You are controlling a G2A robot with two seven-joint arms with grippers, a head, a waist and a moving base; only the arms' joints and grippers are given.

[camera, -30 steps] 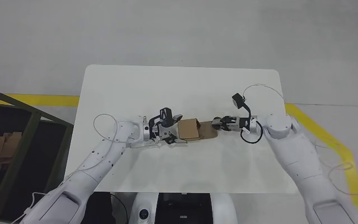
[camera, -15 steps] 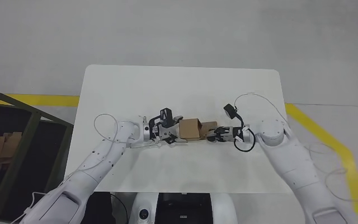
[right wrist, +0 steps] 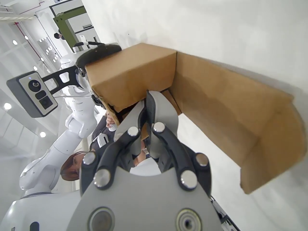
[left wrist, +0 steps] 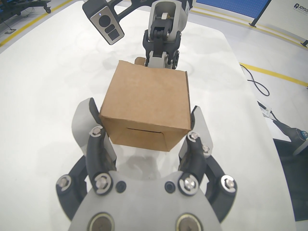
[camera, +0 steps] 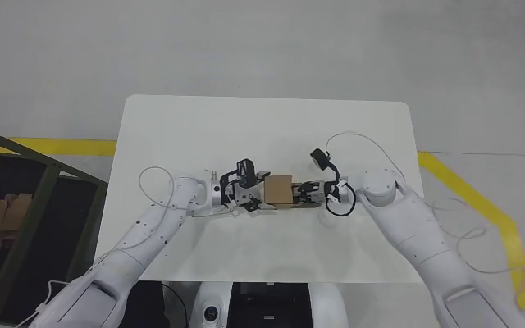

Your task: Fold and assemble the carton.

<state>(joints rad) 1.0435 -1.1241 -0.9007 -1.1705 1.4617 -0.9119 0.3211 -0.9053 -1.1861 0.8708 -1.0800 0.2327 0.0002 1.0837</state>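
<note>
Two end effectors are working one carton [camera: 279, 189], which is sitting on the white tabletop [camera: 205, 131] near the middle, a little toward the robot's edge.

Left end effector [left wrist: 144, 118] is clamping the carton at its closed end: one finger [left wrist: 92, 118] is pressing each side wall, and the slotted end face is pointing at the wrist. In the top view this left end effector [camera: 262, 192] is lying level with the tabletop and touching the box.

Right end effector [right wrist: 147, 102] is sitting at the opposite, open end. Its fingers are pinched together with their tips at the mouth of the box; I cannot tell whether card is nipped between them. Beside it, the long lid flap [right wrist: 228, 111] is standing out from the box along the tabletop, with its end tab bending upward.

From the left wrist, the right end effector [left wrist: 160, 61] is showing just behind the carton's far edge.
</note>
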